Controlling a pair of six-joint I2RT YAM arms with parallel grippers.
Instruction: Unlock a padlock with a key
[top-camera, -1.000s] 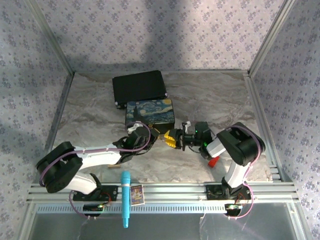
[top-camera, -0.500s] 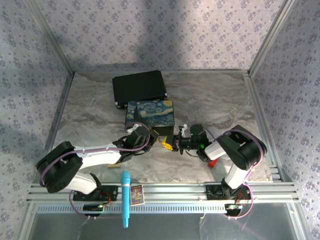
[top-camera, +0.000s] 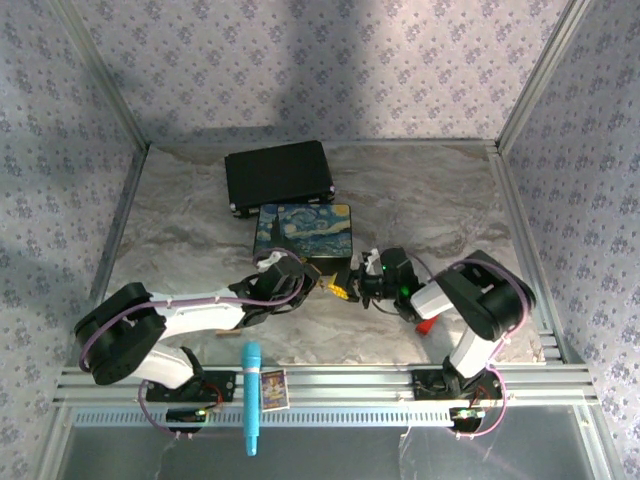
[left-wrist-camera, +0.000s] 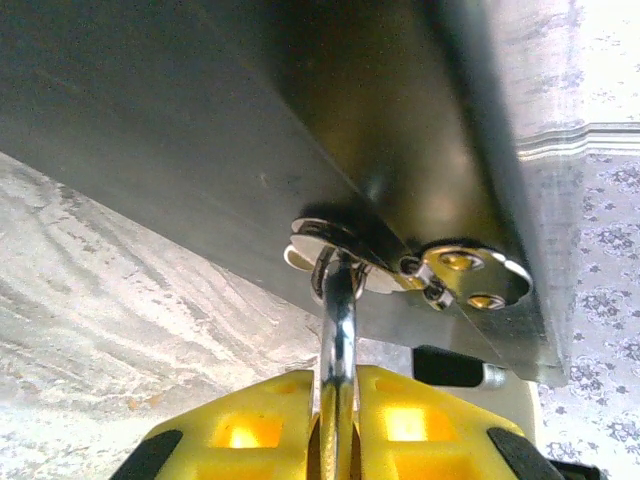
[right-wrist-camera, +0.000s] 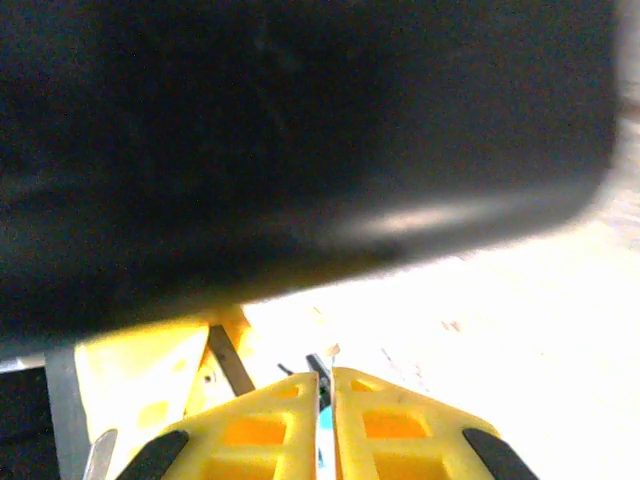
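Padlock (left-wrist-camera: 338, 335) apparently pinched, left end effector (left-wrist-camera: 338, 425) low

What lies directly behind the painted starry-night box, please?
A flat black rectangular case lies just behind the painted box; the box itself hides whether they touch.

Two robot arms (top-camera: 190, 315) (top-camera: 470, 300), one padlock (left-wrist-camera: 338, 340), one black case (top-camera: 278, 175), one painted box (top-camera: 303, 228), one blue toy microphone (top-camera: 251, 395), one small card (top-camera: 274, 388) and one red block (top-camera: 428, 323) are counted in all.

The painted box (top-camera: 302, 228) blocks the middle, black case (top-camera: 278, 172) just behind; bare table (top-camera: 180, 235) either side.
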